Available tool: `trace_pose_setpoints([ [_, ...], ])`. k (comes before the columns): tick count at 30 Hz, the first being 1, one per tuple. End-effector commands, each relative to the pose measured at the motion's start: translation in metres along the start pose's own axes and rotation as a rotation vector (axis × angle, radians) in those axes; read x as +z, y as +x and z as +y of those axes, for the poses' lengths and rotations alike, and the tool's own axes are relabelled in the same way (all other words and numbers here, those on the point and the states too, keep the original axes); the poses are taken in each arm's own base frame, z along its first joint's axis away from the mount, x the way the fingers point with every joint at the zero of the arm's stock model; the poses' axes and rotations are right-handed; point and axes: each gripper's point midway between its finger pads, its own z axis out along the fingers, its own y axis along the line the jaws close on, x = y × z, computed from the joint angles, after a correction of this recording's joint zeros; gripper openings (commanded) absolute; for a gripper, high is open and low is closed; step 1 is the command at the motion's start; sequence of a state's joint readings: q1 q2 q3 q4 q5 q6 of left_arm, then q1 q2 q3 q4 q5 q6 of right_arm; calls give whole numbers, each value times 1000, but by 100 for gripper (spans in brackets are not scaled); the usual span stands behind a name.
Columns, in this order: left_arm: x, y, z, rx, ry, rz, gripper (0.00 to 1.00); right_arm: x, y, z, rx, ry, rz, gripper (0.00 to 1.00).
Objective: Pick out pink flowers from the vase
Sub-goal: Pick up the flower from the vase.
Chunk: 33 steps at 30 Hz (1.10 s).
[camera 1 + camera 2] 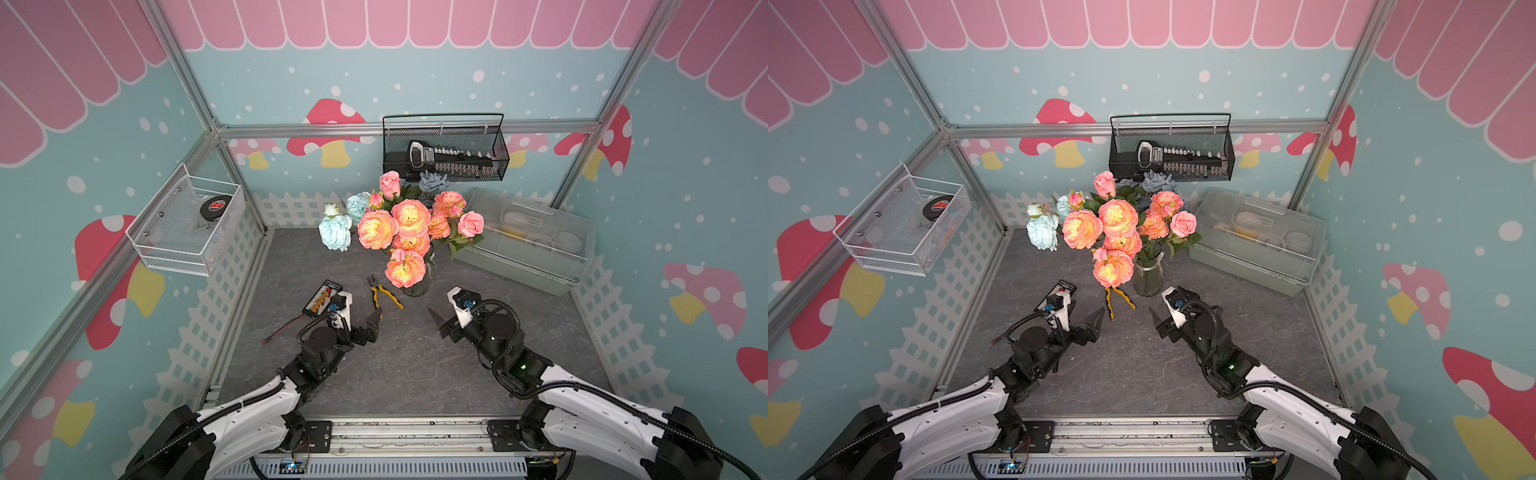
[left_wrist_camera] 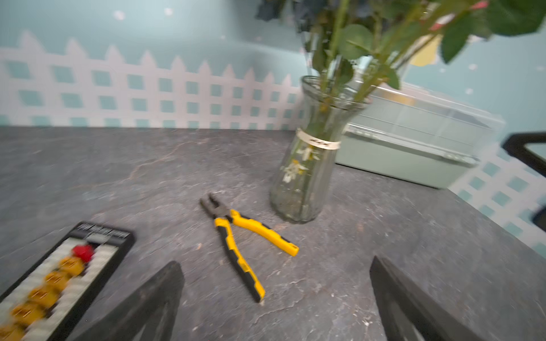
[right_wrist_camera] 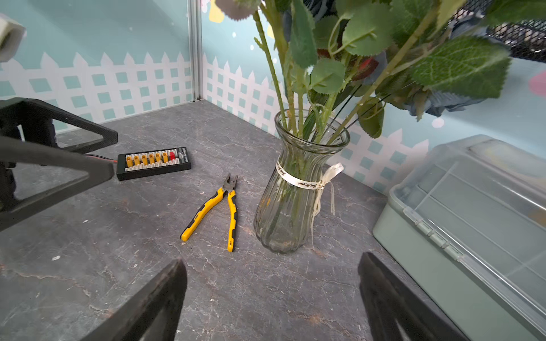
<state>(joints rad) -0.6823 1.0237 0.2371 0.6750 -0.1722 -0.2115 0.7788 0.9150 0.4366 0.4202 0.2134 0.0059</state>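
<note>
Biggest first: the pale-green translucent plastic box with a clear lid (image 1: 536, 249) is parked in the back right corner of the table, probably just to keep it out of the working area. The pink flowers (image 1: 411, 218), coral-pink blooms with yellow centres plus plain pink roses on thin green stems, are all stood in the small clear ribbed glass vase (image 3: 291, 200), mixed with pale aqua ruffled blooms (image 1: 336, 232) and dusty-blue roses (image 1: 432, 183). None has been pulled out yet, so the job looks to be right at the start. The vase is set around mid-table, between both arms, presumably so it can be reached from either side. The left gripper (image 2: 274, 262) and right gripper (image 3: 273, 259) are held well above the table on the near side of the vase and pointed at it. The jaws of both are spread wide with nothing in them, which reads as a ready-to-reach pose. Yellow-and-black pliers (image 3: 224, 206) are laid flat just beside the vase base, not touching it. A black charging board with yellow plugs (image 3: 153, 162) is left by the left arm. Both look like clutter to be avoided. Room-wise, an aluminium-framed booth is papered in teal with mushrooms and a white picket fence. A white wire basket (image 1: 187, 224) and a black mesh basket (image 1: 444, 149) are hung on the walls. The table (image 1: 399, 374) is topped in flat, matte, dark grey stone-look sheet.
</note>
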Motion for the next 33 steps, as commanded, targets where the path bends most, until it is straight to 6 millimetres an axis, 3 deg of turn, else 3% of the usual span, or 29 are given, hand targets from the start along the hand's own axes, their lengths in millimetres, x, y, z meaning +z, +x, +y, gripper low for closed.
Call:
trace_pose_setpoints([
  [1, 10, -44, -43, 78, 186, -175, 99, -8, -15, -17, 13, 89, -58, 90],
  [3, 22, -51, -53, 100, 209, -214, 99, -19, -14, -30, 48, 149, -55, 90],
  [9, 60, -64, -81, 189, 240, -376, 98, -54, 16, -68, 113, 358, 27, 91],
  [12, 76, -60, -111, 300, 246, -396, 98, -70, 13, -74, 145, 379, -12, 92],
  [15, 90, -59, -126, 352, 208, -409, 98, -77, 11, -78, 160, 392, -32, 93],
  [19, 103, -61, -123, 360, 148, -416, 97, -74, 14, -76, 152, 387, -17, 93],
  [24, 115, -71, -106, 341, 42, -428, 95, -66, 17, -72, 140, 373, 2, 93],
  [33, 118, -98, -92, 296, 8, -481, 79, -66, 18, -71, 138, 368, -1, 93],
])
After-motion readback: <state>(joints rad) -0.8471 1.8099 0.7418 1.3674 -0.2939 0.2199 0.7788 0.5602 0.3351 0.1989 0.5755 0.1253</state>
